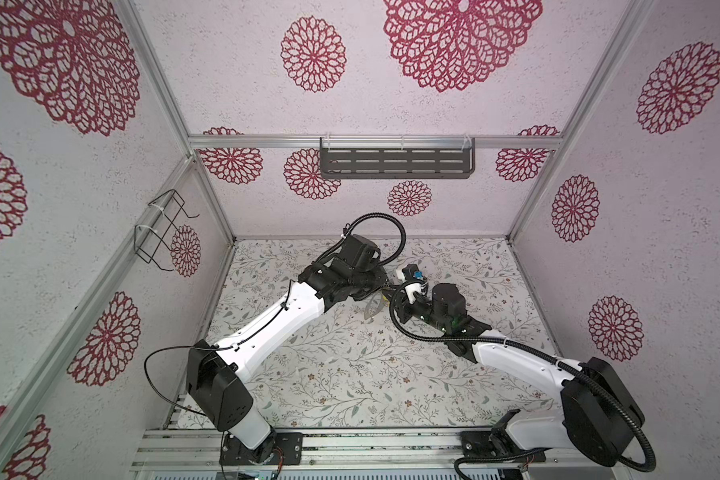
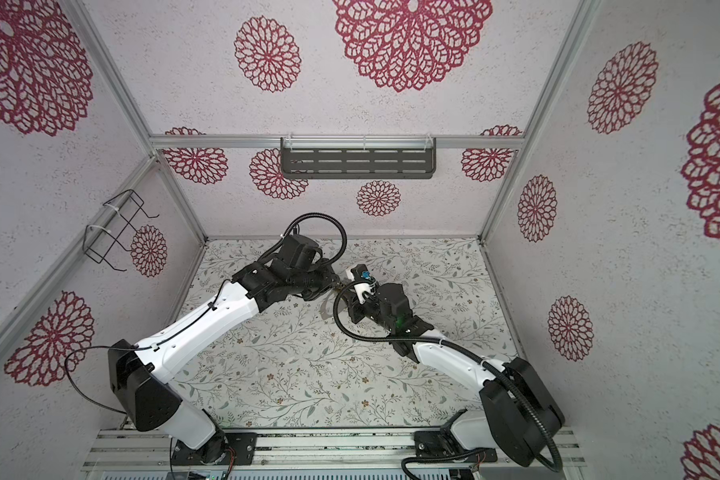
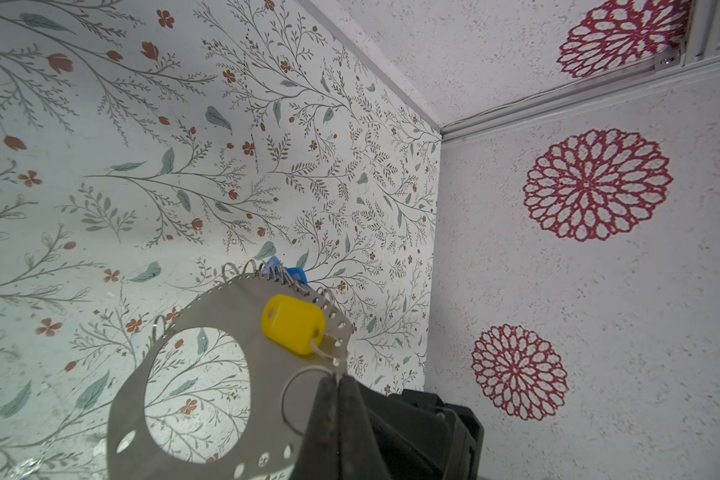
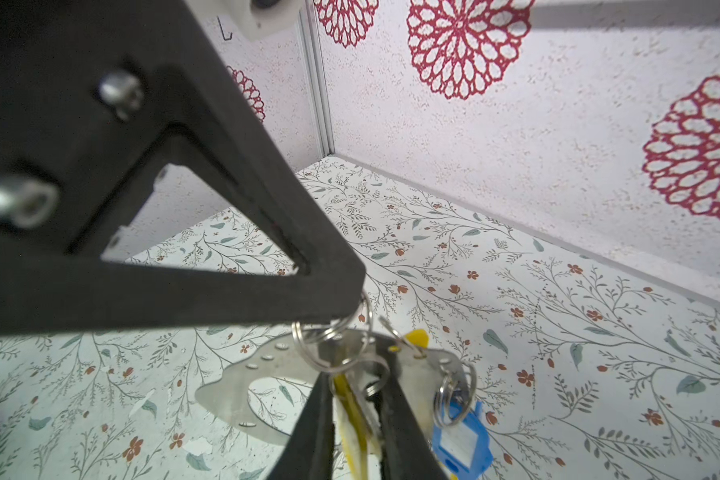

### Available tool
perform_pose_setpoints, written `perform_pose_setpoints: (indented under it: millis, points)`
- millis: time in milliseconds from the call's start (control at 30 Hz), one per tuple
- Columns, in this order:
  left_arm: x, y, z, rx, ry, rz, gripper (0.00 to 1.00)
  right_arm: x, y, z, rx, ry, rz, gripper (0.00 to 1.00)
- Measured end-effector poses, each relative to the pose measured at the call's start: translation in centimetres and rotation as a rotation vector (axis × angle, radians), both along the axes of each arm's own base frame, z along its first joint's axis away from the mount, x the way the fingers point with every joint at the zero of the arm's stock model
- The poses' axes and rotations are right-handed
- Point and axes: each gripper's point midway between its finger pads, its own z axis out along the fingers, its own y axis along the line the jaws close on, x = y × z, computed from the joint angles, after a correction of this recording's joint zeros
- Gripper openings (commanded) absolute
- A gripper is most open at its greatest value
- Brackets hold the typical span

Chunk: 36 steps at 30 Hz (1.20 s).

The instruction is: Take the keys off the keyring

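Note:
The keyring (image 3: pixel 225 307), a flat grey metal plate with a wide opening and small rim holes, hangs above the floral table. In the left wrist view my left gripper (image 3: pixel 337 380) is shut on a split ring at its rim, beside a yellow key (image 3: pixel 292 325). A blue key (image 3: pixel 296 273) peeks over the far edge. In the right wrist view my right gripper (image 4: pixel 356 399) is closing on a yellow key (image 4: pixel 352 419) that hangs by a split ring from the keyring (image 4: pixel 233 386). Another blue key (image 4: pixel 460 440) dangles just beside it. In both top views the keyring (image 1: pixel 373 309) (image 2: pixel 325 309) shows only partly between the arms.
The floral table (image 1: pixel 350 374) is boxed in by patterned walls. A dark slotted shelf (image 1: pixel 395 162) hangs on the back wall and a black wire rack (image 1: pixel 163 228) on the left wall. Both arms meet near the table's far middle.

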Motion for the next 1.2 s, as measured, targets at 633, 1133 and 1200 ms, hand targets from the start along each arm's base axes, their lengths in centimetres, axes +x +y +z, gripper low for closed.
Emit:
perform_pose_setpoints:
  millis: [633, 1133, 1200]
  points:
    - [-0.2, 0.8, 0.9, -0.004, -0.036, 0.018, 0.0, -1.2, -1.7, 1.9, -0.035, -0.026, -0.035, 0.0]
    - [2.2, 6.1, 0.6, 0.221, -0.263, 0.024, 0.77, -0.9, -1.9, 4.7, -0.173, -0.03, -0.03, 0.0]
    - [2.2, 8.1, 1.1, 0.328, -0.397, -0.011, 0.86, -1.0, -1.9, 5.0, -0.195, -0.032, -0.018, 0.0]
